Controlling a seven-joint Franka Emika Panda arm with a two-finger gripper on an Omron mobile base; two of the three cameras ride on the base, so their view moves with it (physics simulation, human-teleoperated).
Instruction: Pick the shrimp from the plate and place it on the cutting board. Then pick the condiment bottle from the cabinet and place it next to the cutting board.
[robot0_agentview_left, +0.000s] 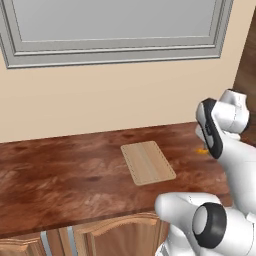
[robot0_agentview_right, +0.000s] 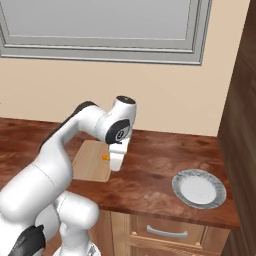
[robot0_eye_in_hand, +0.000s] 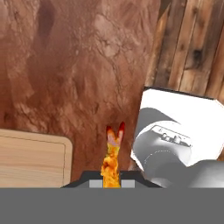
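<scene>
While the gripper (robot0_eye_in_hand: 111, 183) stood closed on the shrimp (robot0_eye_in_hand: 112, 151), the orange piece stuck up from between the fingertips at the bottom centre of the hand view, its forked red-tipped tail pointing toward the top of the frame. Below it lay reddish-brown wooden counter (robot0_eye_in_hand: 74, 65), not yet the board. A rounded corner of the cutting board (robot0_eye_in_hand: 30, 159) sat at the lower left of that view, just beside the shrimp but apart from it.

From the right base view, the gripper (robot0_agentview_right: 116, 161) hung left of centre with an orange speck, the shrimp (robot0_agentview_right: 105, 157), at its left side, seen against the right end of the cutting board (robot0_agentview_right: 90, 162). The plate (robot0_agentview_right: 199, 188) lay at lower right on the counter, well apart from the board, its white centre bare.

From the left base view, the cutting board (robot0_agentview_left: 148, 162) lay flat at frame centre; the shrimp (robot0_agentview_left: 201, 150) showed as an orange fleck at the arm's edge, right of the board. A grey window frame (robot0_agentview_left: 115, 47) ran along the wall above.
</scene>
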